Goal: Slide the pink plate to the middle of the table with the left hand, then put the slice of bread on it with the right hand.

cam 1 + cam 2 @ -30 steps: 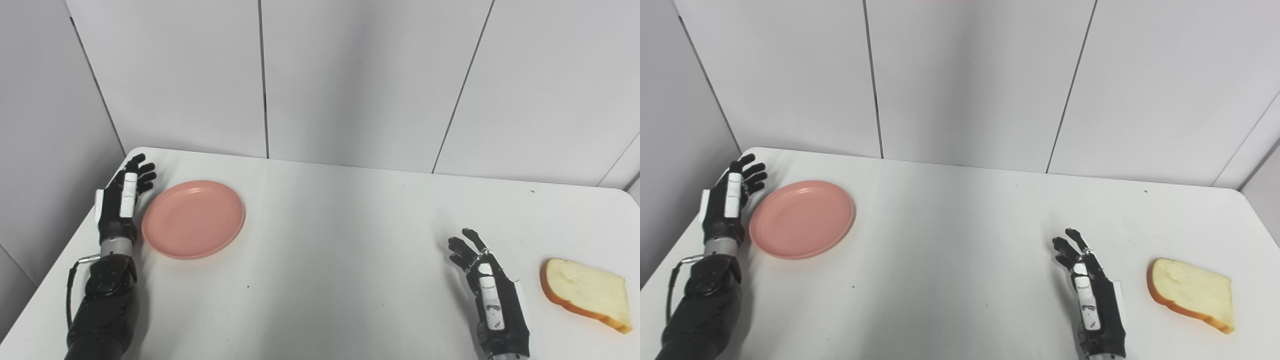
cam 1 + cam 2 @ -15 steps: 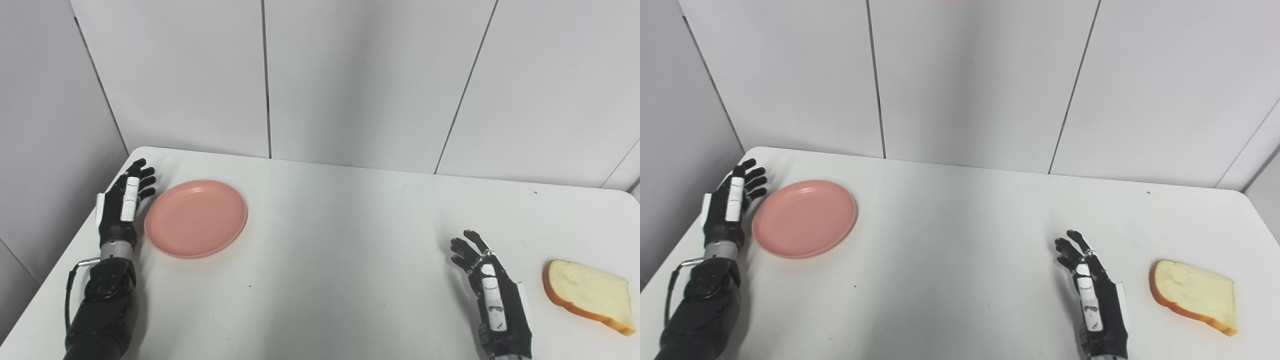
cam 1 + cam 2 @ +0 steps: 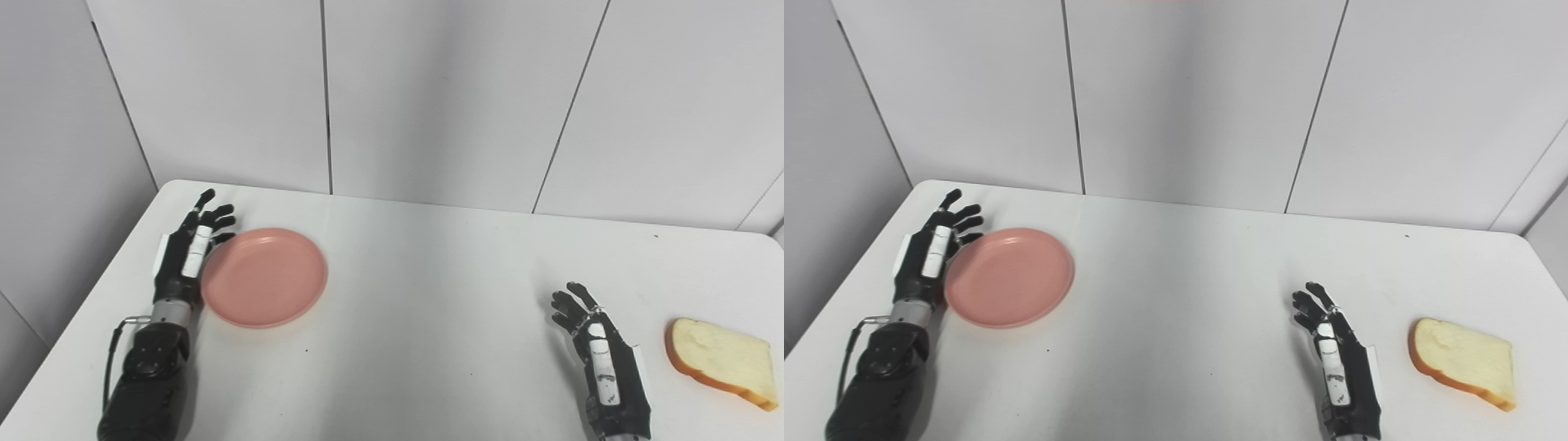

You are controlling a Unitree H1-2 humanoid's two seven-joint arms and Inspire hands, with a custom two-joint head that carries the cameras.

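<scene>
1. Left hand [image 3: 187, 257] with fingers spread, holding nothing, pressed against pink plate [image 3: 264, 277] on table's [image 3: 416, 343] left side.
2. Right hand [image 3: 597, 352] spread, holding nothing, near bread [image 3: 719, 360] at right edge.

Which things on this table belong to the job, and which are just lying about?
Job: pink plate, left hand open against its edge; slice of bread; right hand open, waiting.
Lying about: nothing else on the white table.
</scene>
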